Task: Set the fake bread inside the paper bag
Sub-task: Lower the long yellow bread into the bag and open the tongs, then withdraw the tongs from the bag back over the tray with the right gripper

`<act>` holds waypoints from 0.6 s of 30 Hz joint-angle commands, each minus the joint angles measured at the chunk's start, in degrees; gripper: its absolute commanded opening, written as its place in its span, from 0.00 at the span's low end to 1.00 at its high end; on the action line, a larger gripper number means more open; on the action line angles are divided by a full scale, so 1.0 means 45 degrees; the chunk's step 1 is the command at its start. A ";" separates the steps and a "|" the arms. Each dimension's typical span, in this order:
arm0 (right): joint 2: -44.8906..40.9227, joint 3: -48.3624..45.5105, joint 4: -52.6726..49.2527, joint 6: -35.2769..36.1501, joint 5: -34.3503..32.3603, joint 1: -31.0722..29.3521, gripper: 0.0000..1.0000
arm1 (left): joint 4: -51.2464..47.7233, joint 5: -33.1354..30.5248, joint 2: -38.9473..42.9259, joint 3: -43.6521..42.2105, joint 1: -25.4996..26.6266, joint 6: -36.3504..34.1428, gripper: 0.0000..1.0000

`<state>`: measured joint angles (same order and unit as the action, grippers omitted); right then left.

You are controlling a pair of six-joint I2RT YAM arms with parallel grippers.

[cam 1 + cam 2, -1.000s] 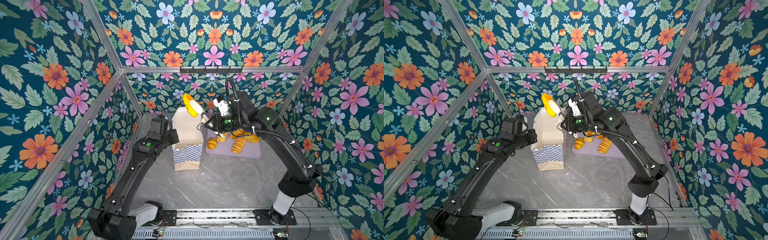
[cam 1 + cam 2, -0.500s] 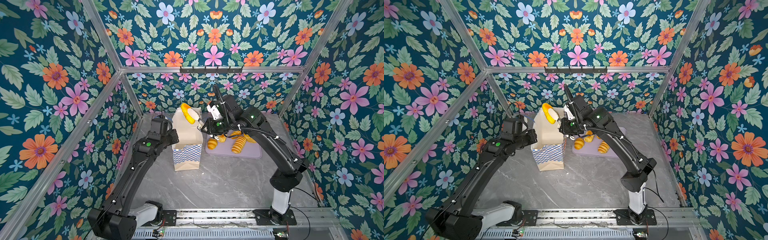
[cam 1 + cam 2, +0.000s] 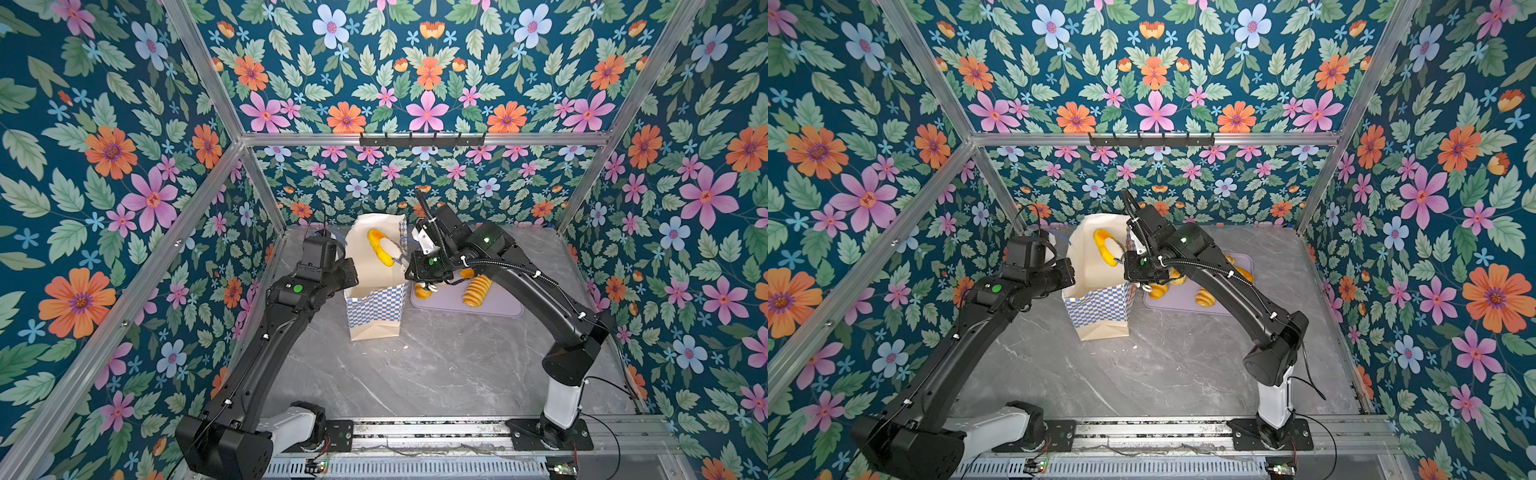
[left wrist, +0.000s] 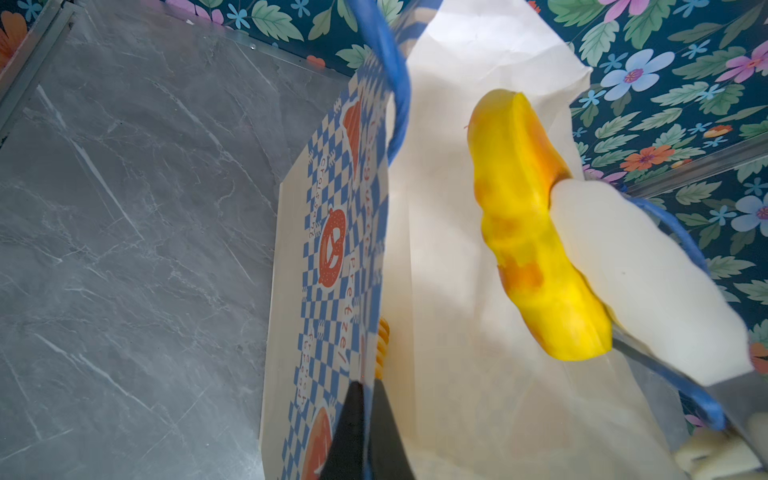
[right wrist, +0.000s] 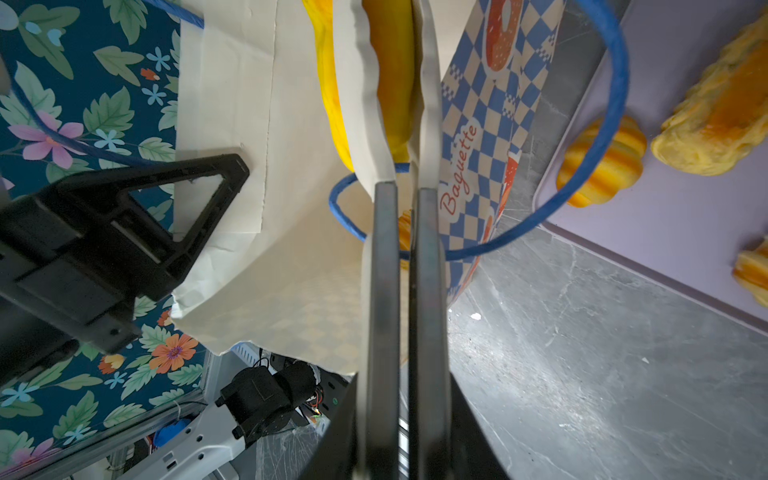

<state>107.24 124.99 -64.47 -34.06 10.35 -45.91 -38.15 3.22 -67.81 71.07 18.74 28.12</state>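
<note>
The tall cream paper bag (image 3: 376, 307) (image 3: 1098, 305) with its blue checkered band stands upright at the back of the table. My left gripper (image 4: 368, 388) is shut on the bag's left wall near the rim. My right gripper (image 3: 397, 255) (image 5: 394, 50) is shut on tongs gripping a long yellow piece of fake bread (image 3: 379, 245) (image 3: 1104, 247) (image 4: 528, 224), held on edge inside the bag's open mouth. One blue cord handle (image 5: 615, 104) loops around the tongs. A ridged yellow piece (image 4: 383, 340) shows deeper in the bag.
A flat lilac tray (image 3: 498, 305) (image 5: 665, 232) lies right of the bag, under the right arm. On it are a ridged loaf (image 3: 477, 289), a striped bun (image 5: 600, 162) and a long pastry (image 5: 719, 116). Flowered walls close in the sides and back.
My right gripper has come down and to the left, bringing the long yellow bread from above the bag into its mouth. The left arm and the bag have stayed put.
</note>
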 commanded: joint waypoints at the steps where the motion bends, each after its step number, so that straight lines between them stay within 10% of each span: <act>1: -0.0095 -0.0013 0.0263 0.0070 -0.0112 0.0000 0.29 | 0.0276 -0.0019 0.0028 -0.0031 -0.0024 -0.0058 0.04; 18: -0.0221 0.0677 0.0339 0.0109 -0.0084 -0.0033 0.38 | 0.0276 -0.0033 0.0049 -0.0022 -0.0019 -0.0054 0.04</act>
<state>106.50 126.78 -63.22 -33.87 10.33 -45.98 -38.17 3.20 -67.70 71.07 18.74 28.12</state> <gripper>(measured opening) 0.384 0.058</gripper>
